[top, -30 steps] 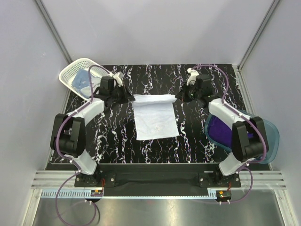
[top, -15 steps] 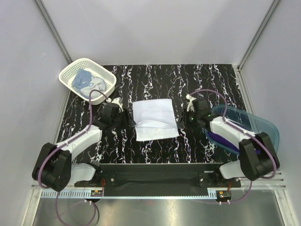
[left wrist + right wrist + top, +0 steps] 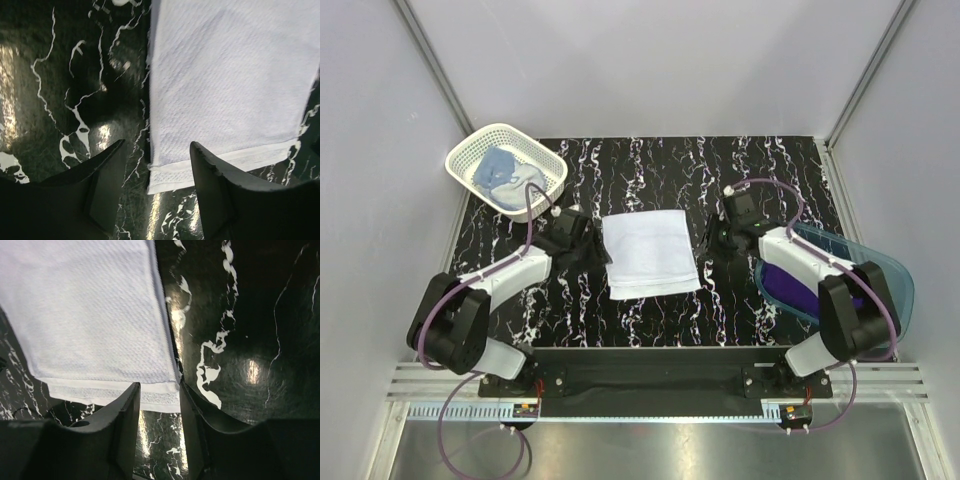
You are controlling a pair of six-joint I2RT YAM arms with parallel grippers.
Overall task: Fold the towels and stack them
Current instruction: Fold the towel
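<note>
The white towel (image 3: pixel 650 253) lies folded flat in the middle of the black marble table, its hemmed near edge showing in both wrist views (image 3: pixel 225 75) (image 3: pixel 85 315). My left gripper (image 3: pixel 594 247) (image 3: pixel 157 146) is open just off the towel's left edge, with nothing between its fingers. My right gripper (image 3: pixel 710 240) (image 3: pixel 159 386) is open by the towel's right edge, also empty. The light blue towel (image 3: pixel 498 170) lies crumpled in the white basket (image 3: pixel 548 163). The purple towel (image 3: pixel 786 276) sits in the blue tub (image 3: pixel 885 275).
The white lattice basket stands at the table's far left corner. The translucent blue tub lies on the right, under my right arm. Grey walls close in the table on three sides.
Both grippers carried the towel's far edge toward the near edge, folding it over, then opened and let it go. They now sit at the towel's two sides.
</note>
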